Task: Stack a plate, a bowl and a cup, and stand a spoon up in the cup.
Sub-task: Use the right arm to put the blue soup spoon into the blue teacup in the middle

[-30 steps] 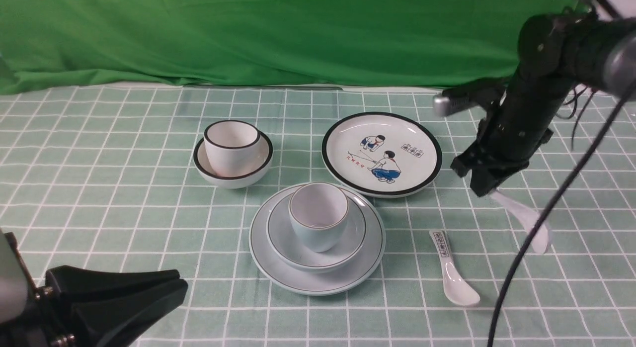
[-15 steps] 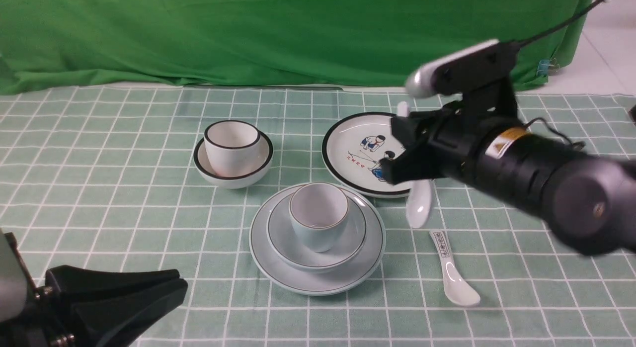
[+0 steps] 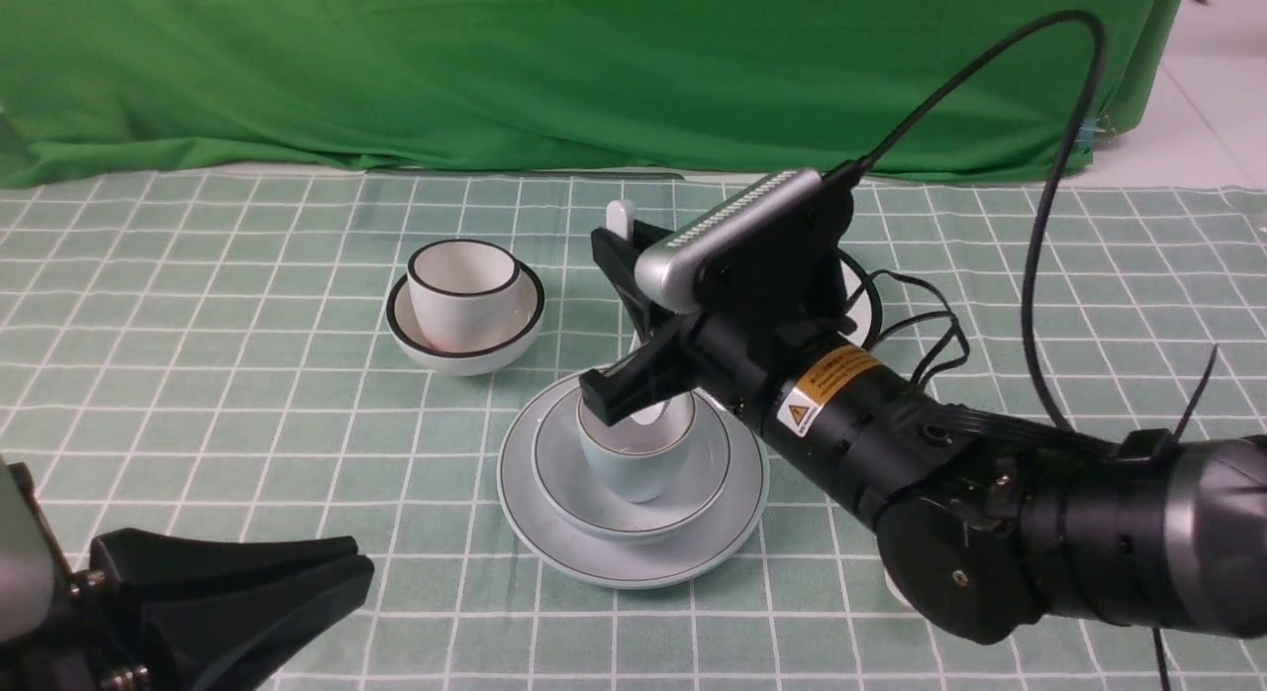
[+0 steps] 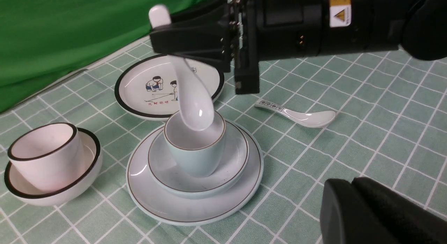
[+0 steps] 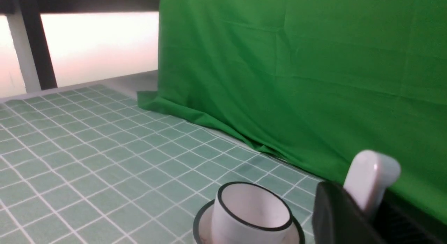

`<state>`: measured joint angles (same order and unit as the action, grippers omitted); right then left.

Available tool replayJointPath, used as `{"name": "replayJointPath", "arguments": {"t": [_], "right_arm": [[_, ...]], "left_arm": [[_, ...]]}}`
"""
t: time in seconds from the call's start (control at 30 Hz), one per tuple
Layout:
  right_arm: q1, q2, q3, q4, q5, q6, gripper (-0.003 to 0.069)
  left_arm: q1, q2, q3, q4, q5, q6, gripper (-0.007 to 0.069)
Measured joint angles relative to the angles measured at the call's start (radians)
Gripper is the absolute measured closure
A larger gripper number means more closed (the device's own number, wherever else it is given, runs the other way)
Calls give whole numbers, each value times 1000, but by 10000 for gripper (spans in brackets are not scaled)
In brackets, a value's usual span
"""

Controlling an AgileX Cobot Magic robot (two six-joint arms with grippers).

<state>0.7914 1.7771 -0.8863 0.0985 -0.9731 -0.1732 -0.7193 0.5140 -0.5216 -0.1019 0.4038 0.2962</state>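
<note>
Both right jaws are clamped on the upper handle of the spoon [image 4: 193,100]. Its long axis runs steeply down, slightly tilted, and its scoop end hangs in the mouth of the cup [image 4: 195,156]; contact inside cannot be told. The coming move is judged a short descent along that axis. Beneath the cup lie the bowl [image 4: 223,174], the plate [image 4: 157,205] and the desk [image 4: 384,107]. The left jaws, seemingly together and empty, sit well apart from the cup.

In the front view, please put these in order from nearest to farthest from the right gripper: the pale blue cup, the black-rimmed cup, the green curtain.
1. pale blue cup: in the middle, directly under the right gripper, which holds the spoon.
2. black-rimmed cup: to the left and farther back.
3. green curtain: along the far back.
</note>
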Motion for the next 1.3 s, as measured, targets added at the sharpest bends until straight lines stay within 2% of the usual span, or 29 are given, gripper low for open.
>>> {"name": "replayJointPath", "arguments": {"t": [0.53,0.63,0.77,0.83,0.93,1.2,1.3], "right_arm": [[-50,151,-64,-32,0,34,570],[-50,159,-64,-33,-1,46,532],[-50,160,-64,-33,5,75,384],[-50,160,-64,-33,17,86,335],[-50,160,-64,-33,35,88,318],[-32,16,-64,-33,233,90,312],[-23,-122,-64,-33,409,90,312]], "left_arm": [[0,0,0,0,-1,4,615],[0,0,0,0,-1,4,615],[0,0,0,0,-1,4,615],[0,0,0,0,-1,4,615],[0,0,0,0,-1,4,615],[0,0,0,0,-18,4,615],[0,0,0,0,-55,3,615]]}}
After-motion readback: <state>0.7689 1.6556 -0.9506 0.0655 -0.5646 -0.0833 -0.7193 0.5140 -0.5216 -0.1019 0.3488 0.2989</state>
